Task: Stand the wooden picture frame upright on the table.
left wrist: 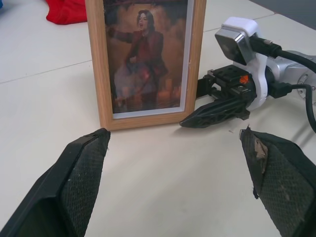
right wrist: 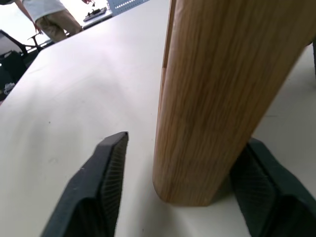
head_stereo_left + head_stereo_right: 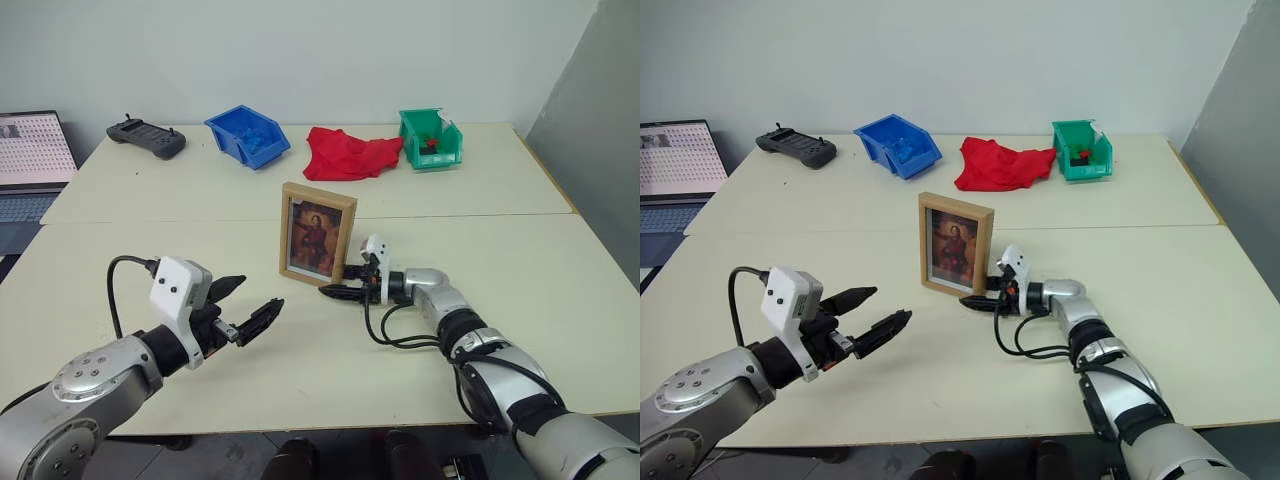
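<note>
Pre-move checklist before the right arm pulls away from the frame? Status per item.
1. wooden picture frame upright on the table, portrait facing the robot: ok.
2. right gripper released: jaws straddle the frame's lower corner, a gap shows on one side; contact on the other side: cannot tell.
3. Frame standing on its own: cannot tell, the stand flap behind it is hidden.
4. left gripper open, short of the frame, holding nothing: ok.
5. Retreat path to the robot's right: bare table there, but the right arm's black cable loops on the tabletop: ok, watch for a snag.
</note>
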Available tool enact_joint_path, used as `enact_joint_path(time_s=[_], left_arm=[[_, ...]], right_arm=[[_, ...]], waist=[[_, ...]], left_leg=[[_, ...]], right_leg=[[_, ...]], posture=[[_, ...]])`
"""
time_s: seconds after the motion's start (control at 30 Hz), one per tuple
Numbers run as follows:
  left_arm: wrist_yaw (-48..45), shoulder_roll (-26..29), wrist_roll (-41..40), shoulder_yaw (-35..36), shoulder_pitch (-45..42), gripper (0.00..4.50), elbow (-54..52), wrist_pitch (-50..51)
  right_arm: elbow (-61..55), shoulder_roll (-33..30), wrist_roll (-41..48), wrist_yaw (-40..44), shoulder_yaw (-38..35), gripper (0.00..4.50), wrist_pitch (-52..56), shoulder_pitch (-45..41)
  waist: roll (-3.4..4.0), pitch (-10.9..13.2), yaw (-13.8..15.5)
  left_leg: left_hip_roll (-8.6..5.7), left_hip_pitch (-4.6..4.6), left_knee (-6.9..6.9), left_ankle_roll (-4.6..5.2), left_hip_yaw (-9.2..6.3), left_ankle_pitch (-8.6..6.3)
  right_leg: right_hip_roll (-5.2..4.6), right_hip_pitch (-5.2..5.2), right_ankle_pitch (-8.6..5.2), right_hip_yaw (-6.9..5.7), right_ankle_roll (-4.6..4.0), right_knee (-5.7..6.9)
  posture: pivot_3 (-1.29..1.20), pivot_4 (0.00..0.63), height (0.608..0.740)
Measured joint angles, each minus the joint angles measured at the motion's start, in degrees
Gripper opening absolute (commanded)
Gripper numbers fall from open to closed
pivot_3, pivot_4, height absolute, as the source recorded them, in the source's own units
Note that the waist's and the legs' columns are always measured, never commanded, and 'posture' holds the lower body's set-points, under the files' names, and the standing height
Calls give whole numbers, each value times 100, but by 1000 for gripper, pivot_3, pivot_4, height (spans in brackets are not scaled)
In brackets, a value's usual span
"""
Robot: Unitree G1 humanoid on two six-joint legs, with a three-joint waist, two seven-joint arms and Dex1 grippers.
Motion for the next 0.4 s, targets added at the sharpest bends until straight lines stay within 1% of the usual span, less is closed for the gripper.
enact_joint_path(time_s=[0.07, 0.13, 0.23, 0.3, 0.33, 0.37, 0.4], left_arm=[[-101, 52, 44, -14, -62, 4500, 120, 4], [-326, 224, 47, -25, -197, 4500, 310, 46], [-759, 630, -47, 59, -468, 4500, 748, 262], [-1245, 1108, -155, 196, -686, 4500, 1283, 449], [-1554, 1357, -164, 282, -779, 4500, 1580, 515], [-1986, 1654, -154, 278, -977, 4500, 1955, 543], [-2273, 1890, -124, 304, -1136, 4500, 2259, 546]], right_arm=[[-146, -168, -77, 64, 0, 4432, -13, 66], [-508, -531, -206, 115, 16, 4487, 2, 233], [-1308, -1362, -308, 298, 10, 4487, 354, 601], [-2229, -2021, -208, 684, -48, 4487, 934, 944], [-2765, -2303, -24, 849, -100, 4487, 1359, 1057], [-3533, -2594, 293, 974, -201, 4487, 2018, 1186], [-4110, -2759, 537, 1071, -289, 4487, 2480, 1207]], waist=[[0, 0, 6], [0, 0, 35], [1, 1, 64], [5, 7, 67], [12, 12, 55], [18, 18, 10], [21, 20, -35]], left_leg=[[-1, 1, 1, 0, 1, 0], [-4, -3, 3, 0, -4, 0], [-4, -6, 3, 1, -4, 0], [-2, -15, 2, 1, -8, 0], [0, -16, 1, 1, -7, -1], [3, -16, -3, 2, -5, -1], [13, -13, -7, 2, -6, -2]], right_leg=[[0, 1, 1, 2, 2, -1], [-1, 2, 1, -2, 2, -2], [-1, 3, 1, -4, 3, -2], [0, -6, 0, -8, 3, -2], [1, -7, -1, -7, 2, 0], [2, -11, -2, -7, 0, 1], [11, -13, -2, -4, -1, -3]], posture=[[0, 150, 740], [0, 150, 740], [0, 150, 740], [0, 150, 740], [0, 150, 740], [0, 150, 740], [0, 150, 740]])
